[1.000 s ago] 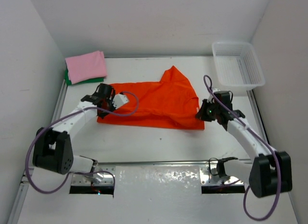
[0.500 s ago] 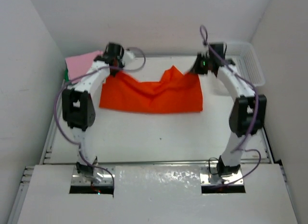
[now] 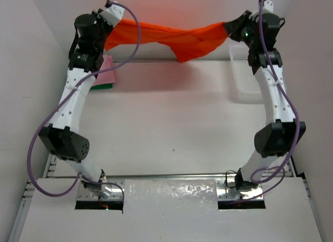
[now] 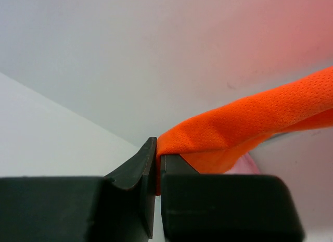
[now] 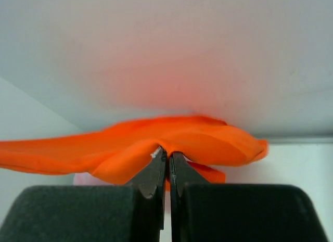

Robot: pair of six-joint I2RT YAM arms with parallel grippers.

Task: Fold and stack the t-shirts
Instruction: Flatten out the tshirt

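Holding: orange shirt (image 3: pixel 174 36) hangs stretched in the air between both arms, at 12 o'clock above the bench (image 3: pixel 171 127).
Left arm: raised tall, reaching up at 11 o'clock.
Left pincer (image 4: pixel 157 157): squeezed tight on the shirt's left end.
Right arm: raised tall at 1 o'clock.
Right pincer (image 5: pixel 168 157): squeezed tight on the right end.
Pink shirt (image 3: pixel 106 65): at 10 o'clock, green shirt (image 3: pixel 103 87) peeking out beside it.

materials and finishes

vivid orange cloth t-shirt (image 4: pixel 250 119): fine mesh knit, matt, soft. left gripper (image 4: pixel 157 154): fingers (image 4: pixel 130 174) smooth matt black plastic. white lattice basket (image 3: pixel 240 88): plastic. flat white table (image 3: pixel 171 122): smooth, matt. purple arm cables (image 3: pixel 30 164): slightly glossy.
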